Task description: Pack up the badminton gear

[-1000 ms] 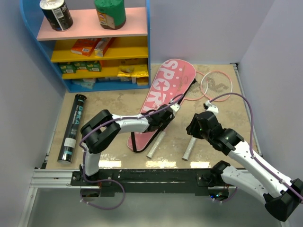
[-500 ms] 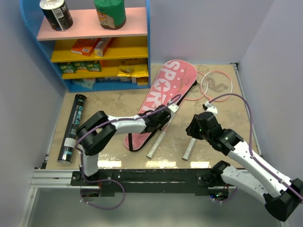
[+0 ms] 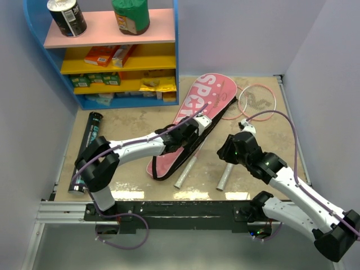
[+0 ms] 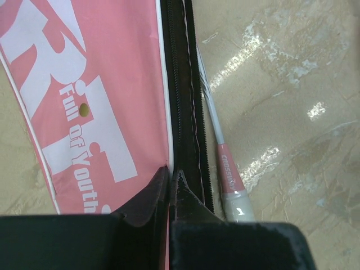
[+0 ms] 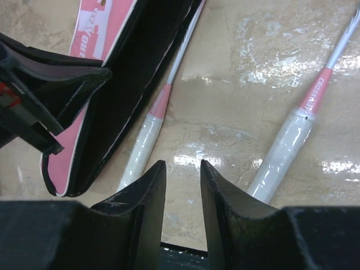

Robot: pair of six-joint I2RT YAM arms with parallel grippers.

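Note:
The pink racket cover (image 3: 194, 121) with white "SPORT" and a black edge lies slanted at mid-table. My left gripper (image 3: 188, 135) is shut on its black zipper edge (image 4: 169, 177), pinching the top flap, which is raised and shows in the right wrist view (image 5: 67, 79). One pink-framed racket runs under the cover, its white handle (image 3: 185, 171) sticking out. The other racket lies to the right, head (image 3: 256, 101) far and handle (image 3: 225, 177) near. My right gripper (image 3: 228, 151) hangs open above bare table between the two handles (image 5: 143, 143) (image 5: 284, 152). The black tube (image 3: 87, 152) lies at the left.
A blue shelf unit (image 3: 175, 50) with snack cans and boxes stands at the back left. Lilac walls close in the left, back and right sides. A metal rail (image 3: 62, 211) runs along the near edge by the arm bases.
My left gripper shut on the cover's edge and moved up, lifting that edge with it. The right gripper narrowed slightly and edged left.

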